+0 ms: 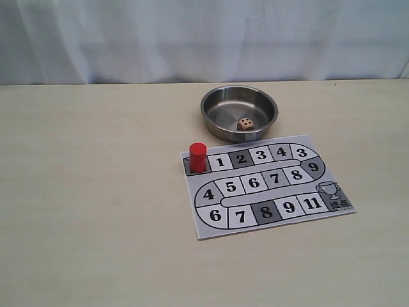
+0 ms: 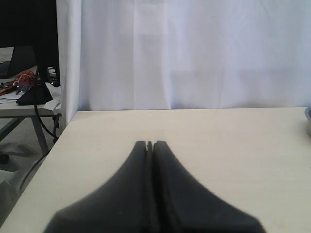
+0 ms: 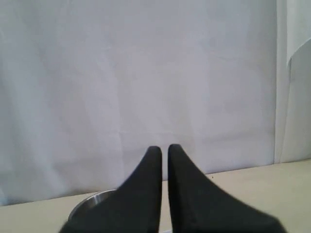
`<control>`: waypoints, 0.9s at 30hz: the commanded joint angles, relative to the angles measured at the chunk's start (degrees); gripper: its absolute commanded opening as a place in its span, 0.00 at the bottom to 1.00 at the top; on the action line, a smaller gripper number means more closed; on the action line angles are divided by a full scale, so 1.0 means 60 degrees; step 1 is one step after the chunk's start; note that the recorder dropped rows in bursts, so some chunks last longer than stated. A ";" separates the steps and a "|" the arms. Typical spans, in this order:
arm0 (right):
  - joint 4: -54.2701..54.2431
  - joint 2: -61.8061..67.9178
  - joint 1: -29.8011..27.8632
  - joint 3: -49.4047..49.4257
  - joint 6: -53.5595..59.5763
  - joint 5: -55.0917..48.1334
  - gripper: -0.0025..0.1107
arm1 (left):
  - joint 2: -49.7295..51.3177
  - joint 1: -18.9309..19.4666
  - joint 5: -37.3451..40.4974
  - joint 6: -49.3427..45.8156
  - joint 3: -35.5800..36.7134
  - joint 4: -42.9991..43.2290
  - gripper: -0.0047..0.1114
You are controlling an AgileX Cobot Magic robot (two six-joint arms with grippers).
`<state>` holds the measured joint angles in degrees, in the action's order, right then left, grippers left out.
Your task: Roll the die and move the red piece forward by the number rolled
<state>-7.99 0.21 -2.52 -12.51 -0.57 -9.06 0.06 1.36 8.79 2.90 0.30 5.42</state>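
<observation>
On the pale table (image 1: 96, 224), exterior view: steel bowl (image 1: 203, 105) set just behind a printed board (image 1: 254, 183) of numbered squares, white curtain (image 1: 192, 38) hung across the back. Inside the bowl, resting on its floor toward the board side, the die (image 1: 245, 124), dark pips showing, count too small to read. On the dark square at the far-left end of the track, just left of square 1, the red piece (image 1: 198, 157), standing upright, well apart from the die. Left wrist view: left gripper (image 2: 149, 143) over bare tabletop, dark fingers (image 2: 141, 184) pressed flat together with nothing between them; sliver of the bowl's rim at the frame edge, curtain behind, cluttered desk (image 2: 19, 92) beyond the table's side. Right wrist view: right gripper (image 3: 164, 148) pointed toward the curtain, fingers drawn nearly together, just a thin slit left between them, nothing held; curved rim of the bowl peeking out past one finger, strip of tabletop to the other side.
</observation>
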 commanded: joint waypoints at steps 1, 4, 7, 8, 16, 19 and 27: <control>-0.0027 0.0599 -0.0008 -0.1962 0.0590 -0.2685 0.06 | -0.0011 -0.0001 -0.0107 0.0021 -0.0050 -0.0017 0.04; -0.0027 0.1679 -0.0008 -0.3146 0.0790 -0.3756 0.06 | -0.0011 -0.0001 -0.0107 0.0021 -0.0050 -0.0017 0.04; -0.0027 0.3155 -0.0008 -0.4011 0.0840 -0.4043 0.06 | -0.0011 -0.0001 -0.0107 0.0021 -0.0050 -0.0017 0.04; -0.0027 0.3794 -0.0008 -0.4257 0.1229 -0.4043 0.08 | -0.0011 -0.0001 -0.0107 0.0021 -0.0050 -0.0017 0.04; -0.4910 0.7941 0.0009 -0.5661 0.5672 -0.4998 0.42 | -0.0011 -0.0001 -0.0107 0.0021 -0.0050 -0.0017 0.04; -0.5801 0.9162 0.0009 -0.6230 0.6276 -0.5645 0.43 | -0.0011 -0.0001 -0.0107 0.0021 -0.0050 -0.0017 0.04; -0.5577 1.2013 0.0492 -0.7844 0.6750 -0.5919 0.43 | -0.0011 -0.0001 -0.0107 0.0021 -0.0050 -0.0017 0.04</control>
<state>-42.30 68.25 -1.43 -56.59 38.49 -43.83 0.06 1.36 8.79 2.90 0.30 5.42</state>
